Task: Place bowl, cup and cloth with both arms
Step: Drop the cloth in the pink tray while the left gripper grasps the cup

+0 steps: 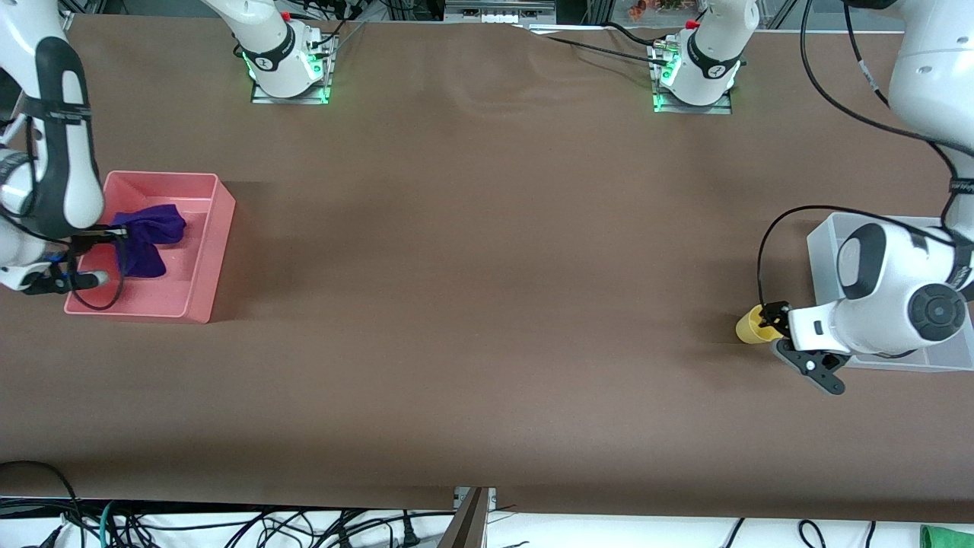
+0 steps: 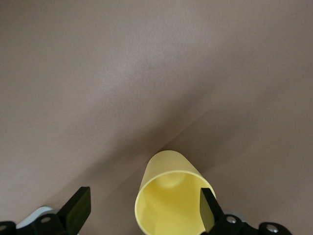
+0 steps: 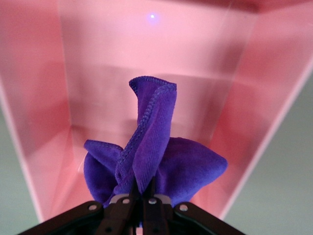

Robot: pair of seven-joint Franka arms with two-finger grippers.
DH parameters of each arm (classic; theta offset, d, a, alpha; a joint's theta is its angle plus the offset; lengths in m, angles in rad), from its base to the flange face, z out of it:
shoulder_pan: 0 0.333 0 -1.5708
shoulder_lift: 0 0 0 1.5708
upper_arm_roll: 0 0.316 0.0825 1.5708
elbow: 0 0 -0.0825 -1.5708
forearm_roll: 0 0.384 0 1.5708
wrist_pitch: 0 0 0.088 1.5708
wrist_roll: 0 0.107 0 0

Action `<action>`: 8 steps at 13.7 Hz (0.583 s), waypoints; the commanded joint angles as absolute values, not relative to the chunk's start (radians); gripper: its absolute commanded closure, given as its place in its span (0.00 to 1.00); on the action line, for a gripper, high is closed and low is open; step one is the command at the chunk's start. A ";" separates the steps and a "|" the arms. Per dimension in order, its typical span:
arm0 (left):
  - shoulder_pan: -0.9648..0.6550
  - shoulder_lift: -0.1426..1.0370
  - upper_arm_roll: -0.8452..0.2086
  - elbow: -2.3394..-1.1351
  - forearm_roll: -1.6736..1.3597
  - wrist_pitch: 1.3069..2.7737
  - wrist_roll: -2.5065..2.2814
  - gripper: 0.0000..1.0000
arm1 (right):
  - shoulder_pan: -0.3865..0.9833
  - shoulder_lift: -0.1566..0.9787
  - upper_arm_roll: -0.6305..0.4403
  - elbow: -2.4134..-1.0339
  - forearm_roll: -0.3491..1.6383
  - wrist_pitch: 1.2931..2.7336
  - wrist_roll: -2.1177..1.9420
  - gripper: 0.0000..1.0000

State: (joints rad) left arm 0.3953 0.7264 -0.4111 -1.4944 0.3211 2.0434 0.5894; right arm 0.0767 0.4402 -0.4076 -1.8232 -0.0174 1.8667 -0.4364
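**Cloth in hand, cup not yet, bowl nowhere to be seen**

The brown worktop point(image 1: 472, 304) carried two containers, well apart at its two ends. At the right arm's end sat a pink tray point(image 1: 217, 251); at the left arm's end sat a pale translucent bin point(image 1: 822, 251), largely hidden under the left arm.

The cloth point(image 1: 148, 240) hung inside the pink tray, bunched into folds. The right claw point(image 3: 142, 198) was pressed together on a gathered pinch of the fabric, with the rest of the towel drooping toward the tray floor. Whether the cloth touched the floor could not be told. It had not been released, so this placement looked near its end but not finished.

The cup point(image 1: 753, 326) was at the left arm's end, just beside the bin on the side toward the middle of the worktop, and outside it. It appeared tilted, its open mouth turned toward the wrist camera. The left claw point(image 2: 144, 208) had one finger inside the rim and the other well clear of the outside wall, so it stood spread with no grip made. The cup seemed yet to be placed.

The bowl showed in no view; its state could not be judged.
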 commanded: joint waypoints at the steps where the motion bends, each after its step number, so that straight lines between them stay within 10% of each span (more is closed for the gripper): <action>1: 0.408 0.756 -0.411 -1.503 0.350 2.056 0.592 0.13 | 0.084 0.429 -0.416 -1.862 0.047 1.905 -0.439 0.01; 2: 0.408 0.762 -0.411 -1.506 0.351 2.056 0.598 0.28 | 0.081 0.422 -0.416 -1.856 0.060 1.899 -0.439 0.00; 4: 0.400 0.762 -0.408 -1.523 0.373 2.056 0.598 1.00 | 0.081 0.362 -0.413 -1.826 0.078 1.869 -0.440 0.00; 8: 0.399 0.761 -0.410 -1.519 0.428 2.056 0.621 1.00 | 0.084 0.273 -0.302 -1.603 0.058 1.621 -0.439 0.00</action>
State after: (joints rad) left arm 0.3999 0.7737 -0.4064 -1.5091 0.3893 2.0475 0.5971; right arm 0.0841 0.3248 -0.3564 -1.6915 0.0579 1.7456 -0.4385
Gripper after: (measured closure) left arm 0.621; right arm 0.207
